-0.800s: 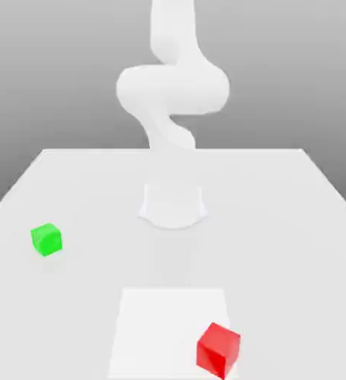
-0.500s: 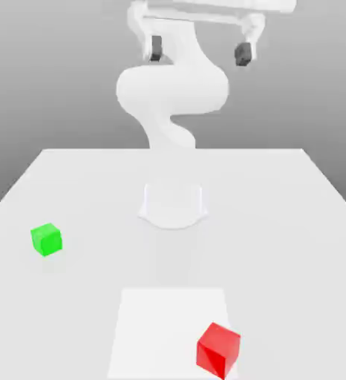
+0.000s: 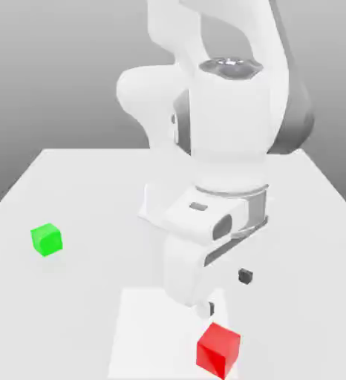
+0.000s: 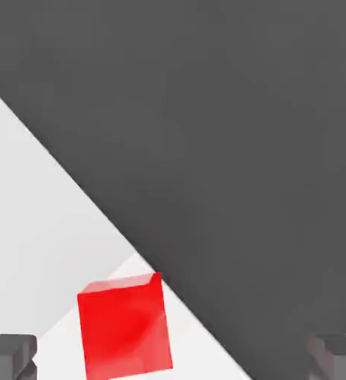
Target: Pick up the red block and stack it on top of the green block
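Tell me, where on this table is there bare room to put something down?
Most of the table is bare. One wide patch lies between the green block and the arm's round base; another runs along the exterior view's right edge. The near corner around the red block is crowded, with the open gripper just above it.

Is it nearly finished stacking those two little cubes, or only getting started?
Only getting started. Nothing is stacked: the red block and green block sit apart on the table. The gripper hovers open above the red one. Grasping, lifting and stacking are all left.
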{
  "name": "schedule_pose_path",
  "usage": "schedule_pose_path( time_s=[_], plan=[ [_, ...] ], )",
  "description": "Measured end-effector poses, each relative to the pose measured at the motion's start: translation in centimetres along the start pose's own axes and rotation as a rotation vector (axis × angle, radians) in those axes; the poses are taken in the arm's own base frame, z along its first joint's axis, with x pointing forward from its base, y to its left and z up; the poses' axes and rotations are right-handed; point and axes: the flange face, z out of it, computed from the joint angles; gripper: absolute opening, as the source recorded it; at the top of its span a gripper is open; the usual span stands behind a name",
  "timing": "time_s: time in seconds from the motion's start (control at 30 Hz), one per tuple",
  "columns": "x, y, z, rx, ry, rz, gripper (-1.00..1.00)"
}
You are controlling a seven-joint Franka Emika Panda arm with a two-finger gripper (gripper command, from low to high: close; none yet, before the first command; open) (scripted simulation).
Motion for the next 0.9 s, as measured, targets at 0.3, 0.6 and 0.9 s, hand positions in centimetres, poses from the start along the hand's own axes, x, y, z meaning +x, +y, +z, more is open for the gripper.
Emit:
schedule_pose_path(
  time_s=[0.3,0.6,0.9],
  plan=[
    [-0.7,-0.1,7.9,-0.004,-0.029,-0.035,-1.00],
    [-0.6,0.3,2.5,-0.007,-0.030,-0.025,-1.00],
    [-13.8,24.4,-2.9,-0.097,-0.029,0.608,-1.00]
  ],
)
